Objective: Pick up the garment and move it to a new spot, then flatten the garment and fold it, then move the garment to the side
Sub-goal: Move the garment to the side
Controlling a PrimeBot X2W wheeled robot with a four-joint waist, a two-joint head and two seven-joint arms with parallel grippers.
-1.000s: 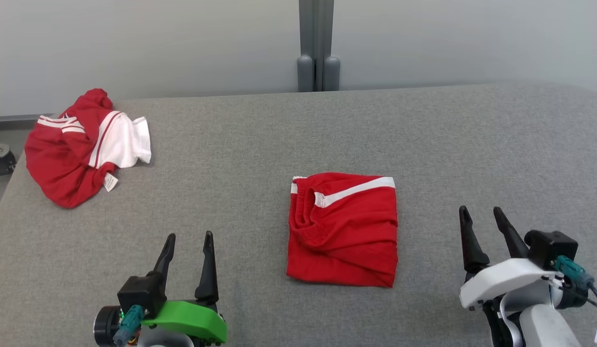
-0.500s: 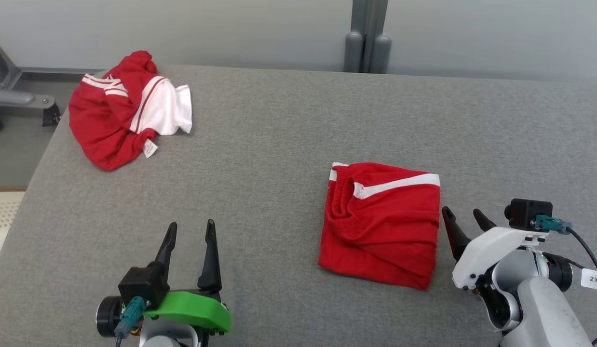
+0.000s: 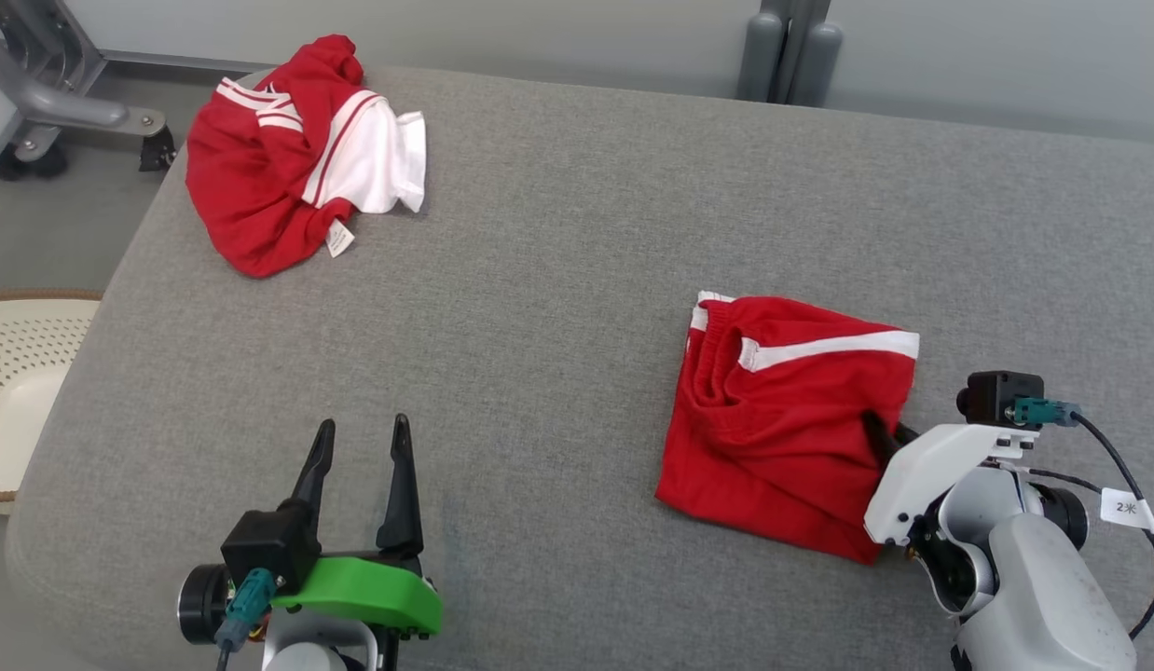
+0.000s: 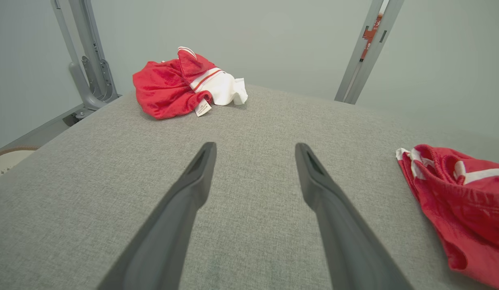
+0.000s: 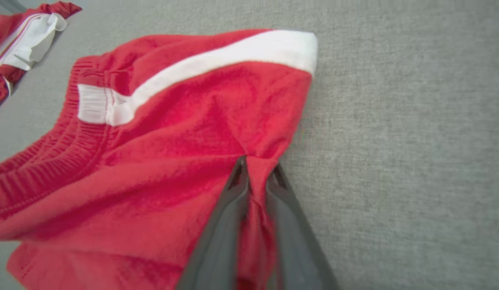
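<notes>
Folded red shorts [image 3: 782, 419] lie on grey table [image 3: 558, 280], 4 o'clock in head view. Their 3 o'clock edge is pinched by right gripper [image 5: 255, 173], fingers nearly closed with fabric bunched between. Empty left gripper [image 3: 364, 424] spread wide, shorts at its 2 o'clock, well apart.

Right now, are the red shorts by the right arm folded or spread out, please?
Folded: the red shorts lie as a compact rectangle, with layers stacked at the waistband.
</notes>
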